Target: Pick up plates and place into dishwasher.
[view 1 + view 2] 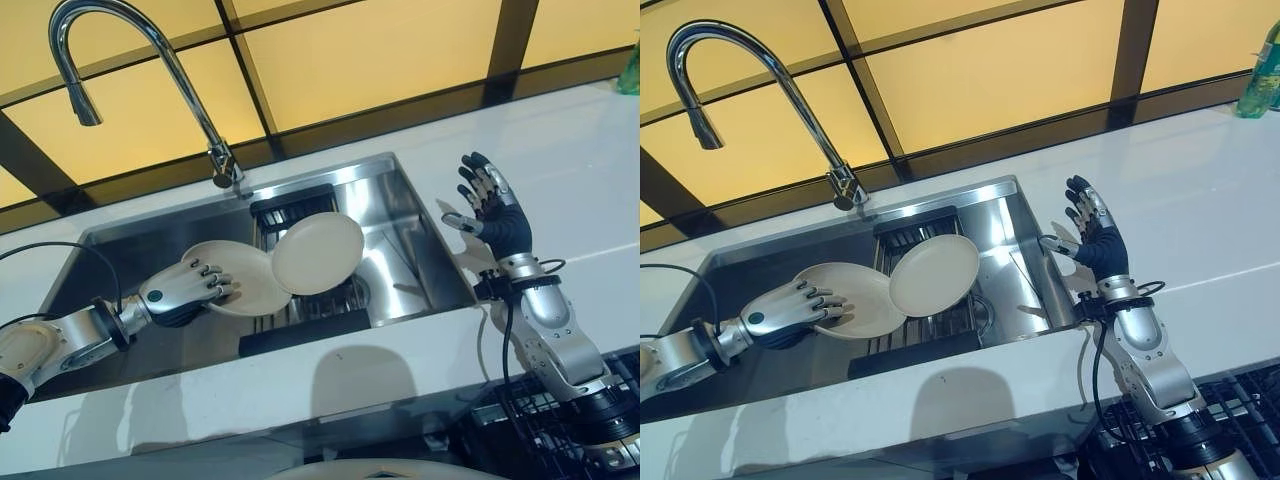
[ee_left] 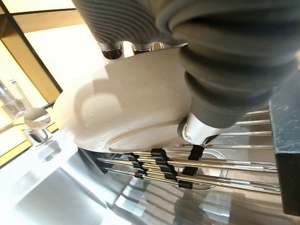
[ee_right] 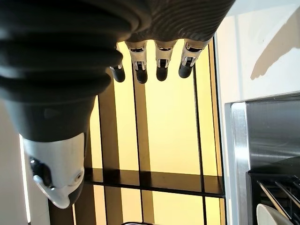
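- Left hand (image 1: 185,292): in the sink (image 1: 420,270), fingers curled over the rim of a cream plate (image 1: 245,280), thumb beneath; plate lies near flat.
- Second plate (image 1: 318,252): tilted on the rack (image 1: 300,310), overlapping the first, face up toward the tap (image 1: 120,70).
- Right hand (image 1: 492,212): fingers spread, holding nothing, over the worktop (image 1: 580,170) at the sink's right edge.
- No legible print.
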